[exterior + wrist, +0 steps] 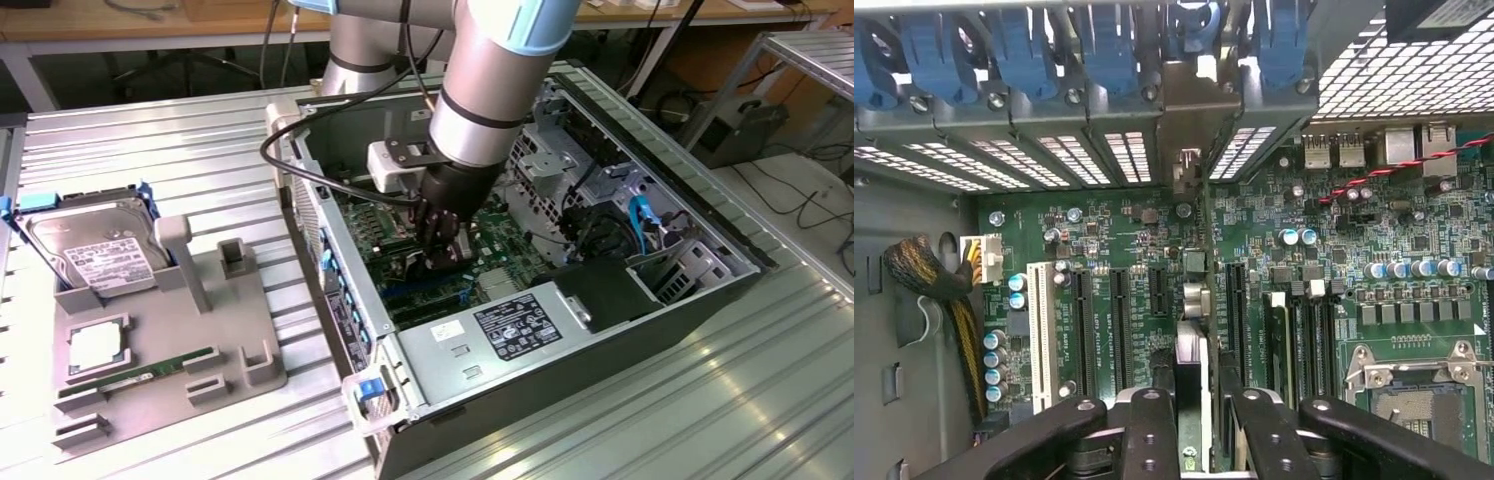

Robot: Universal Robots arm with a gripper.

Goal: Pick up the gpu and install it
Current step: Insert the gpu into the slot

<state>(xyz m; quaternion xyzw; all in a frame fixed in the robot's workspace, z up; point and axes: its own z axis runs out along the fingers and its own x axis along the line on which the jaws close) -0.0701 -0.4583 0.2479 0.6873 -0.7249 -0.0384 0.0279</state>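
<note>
**Arm [487, 90] angled steeply down into computer case [534, 425]**

Its gripper [441, 240] hung low inside the case, over the motherboard [1104, 230], clenched on the gpu [1195, 300]. The card stood edge-on between the fingers [1149, 430]. Its lower edge was hidden, so whether it touched a slot in the case could not be told.

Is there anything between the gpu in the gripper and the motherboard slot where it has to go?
Nothing visible. The gripper holds the gpu edge-on over the motherboard, between empty expansion slots. No cable crosses there; the sleeved cable bundle lies off at the case wall. The slot right under the card is hidden.
</note>
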